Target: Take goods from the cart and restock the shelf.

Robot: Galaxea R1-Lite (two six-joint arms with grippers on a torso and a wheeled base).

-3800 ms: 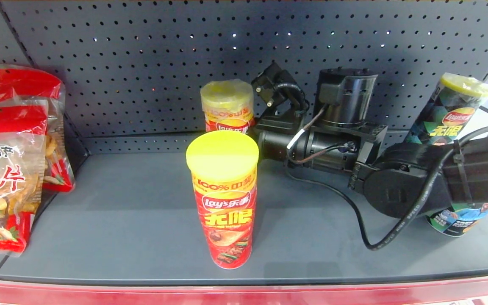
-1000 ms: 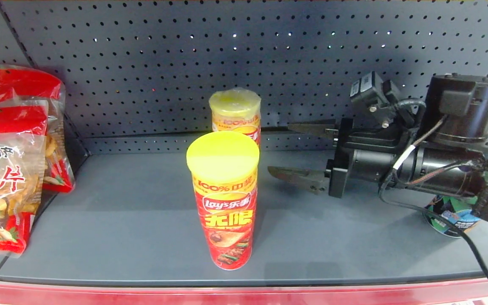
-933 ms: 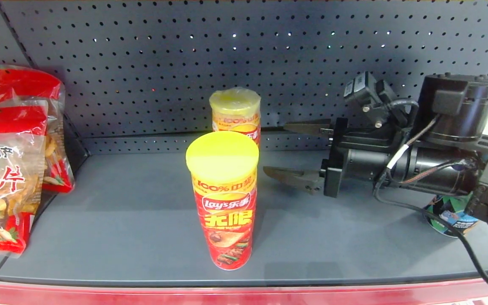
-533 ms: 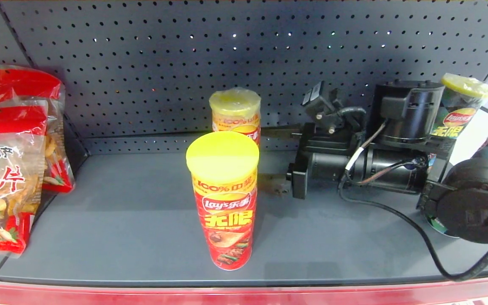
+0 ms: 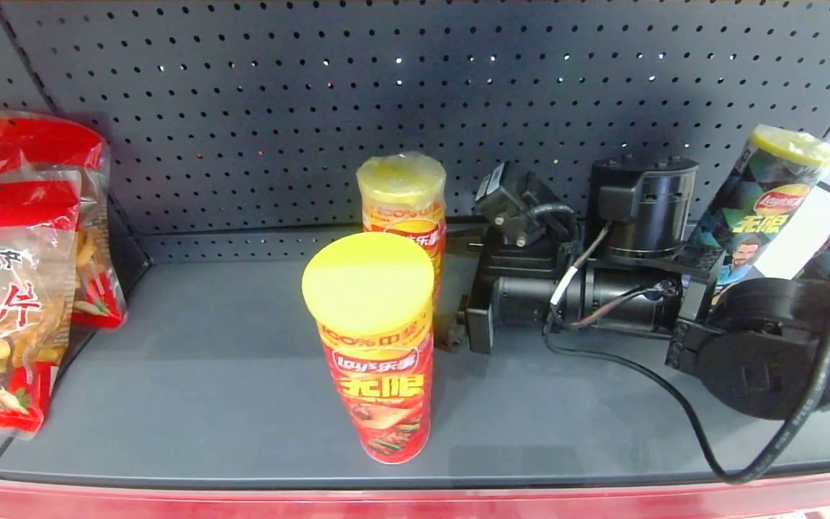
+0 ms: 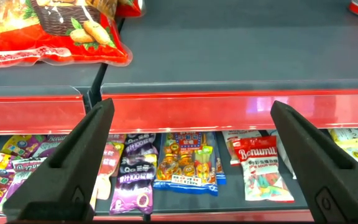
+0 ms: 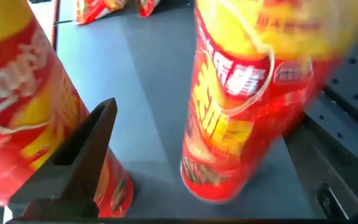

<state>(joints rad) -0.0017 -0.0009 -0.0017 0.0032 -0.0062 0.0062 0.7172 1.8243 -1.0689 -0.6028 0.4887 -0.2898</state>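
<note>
Dark grey pegboard back panel (image 5: 242, 108), pinpoints of light showing through some holes. Below it, flat grey shelf (image 5: 192, 375) deck. Red front strip (image 5: 415, 499) along its edge. Lower tier (image 6: 229, 206) underneath, same unit.

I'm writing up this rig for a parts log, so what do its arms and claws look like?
The right arm is matte black, built of chunky cylindrical housings, with a thick black cable trailing from it and a thinner white wire. The left claw and right claw each have two flat, dark, tapering wedge fingers.
</note>
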